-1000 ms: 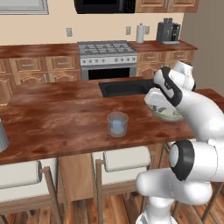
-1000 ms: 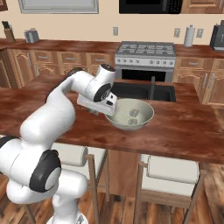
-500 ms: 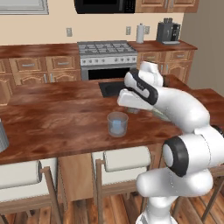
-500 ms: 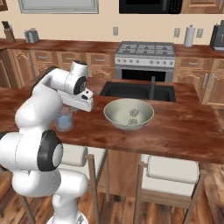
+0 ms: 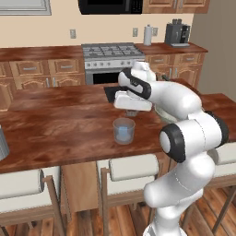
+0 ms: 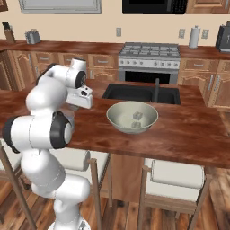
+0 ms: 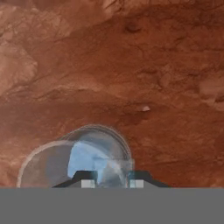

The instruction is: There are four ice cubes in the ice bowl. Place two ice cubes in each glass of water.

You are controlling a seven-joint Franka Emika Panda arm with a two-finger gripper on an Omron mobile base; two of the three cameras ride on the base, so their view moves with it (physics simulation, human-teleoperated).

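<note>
The short clear blue-tinted glass of water [image 5: 123, 131] stands near the front of the wooden island counter. My gripper [image 5: 132, 112] hangs just above its far rim. In the hand view the glass [image 7: 83, 157] lies right under the gripper [image 7: 111, 180], whose fingers are shut on a small pale ice cube [image 7: 110, 171]. The ice bowl [image 6: 117, 120] sits to the right on the counter, with two ice cubes [image 6: 136, 116] in it. The taller ribbed grey glass [image 5: 2, 145] stands at the counter's far left edge.
A dark sink [image 6: 141, 93] with a faucet [image 6: 156, 90] lies behind the bowl. Padded stools [image 5: 133, 166] stand along the island's near side. A stove [image 5: 113, 50] and cabinets line the back wall.
My arm has swung left from above the ice bowl to above the short glass, with the gripper staying shut.
</note>
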